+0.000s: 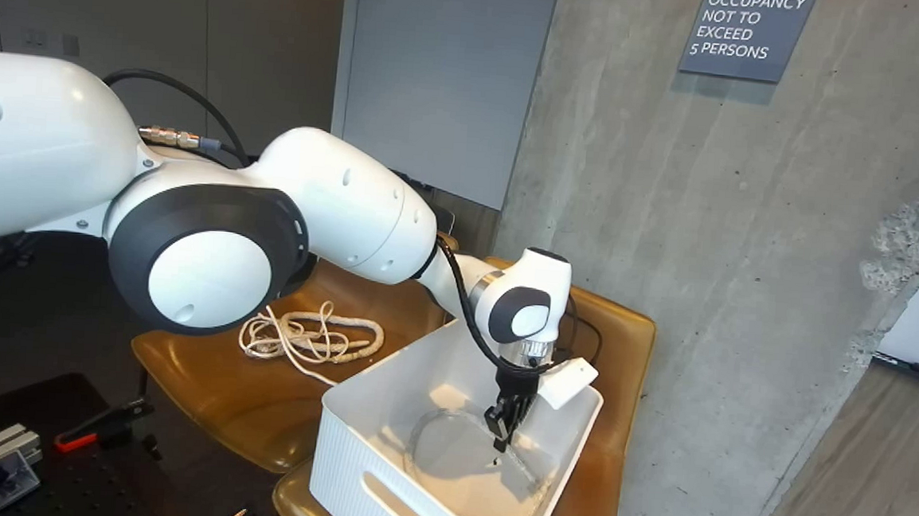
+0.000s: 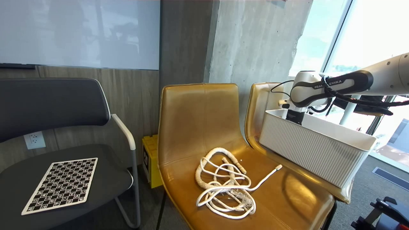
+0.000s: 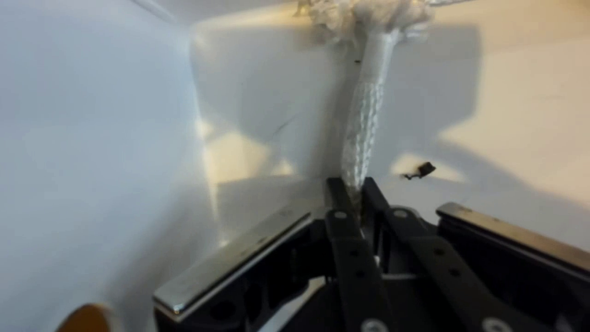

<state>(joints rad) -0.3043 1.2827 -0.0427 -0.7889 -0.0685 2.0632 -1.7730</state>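
Inside a white ribbed bin (image 1: 343,458) my gripper (image 3: 352,184) points down, its black fingers drawn close on a white braided rope (image 3: 364,115). The rope runs away from the fingertips along the bin's floor to a frayed, knotted part (image 3: 382,16) at the top of the wrist view. In an exterior view more of the pale rope (image 1: 525,467) lies in a loop on the bin's floor. The near wall of the bin (image 2: 303,150) hides the fingers in an exterior view. A small dark scrap (image 3: 426,169) lies beside the fingers.
The bin stands on a tan chair against a concrete wall (image 1: 709,225). On the neighbouring tan chair (image 2: 201,121) lies a tangled white cord with a thicker rope piece (image 2: 199,177). A dark chair holds a checkered board (image 2: 60,183). A yellow box (image 2: 155,163) stands behind.
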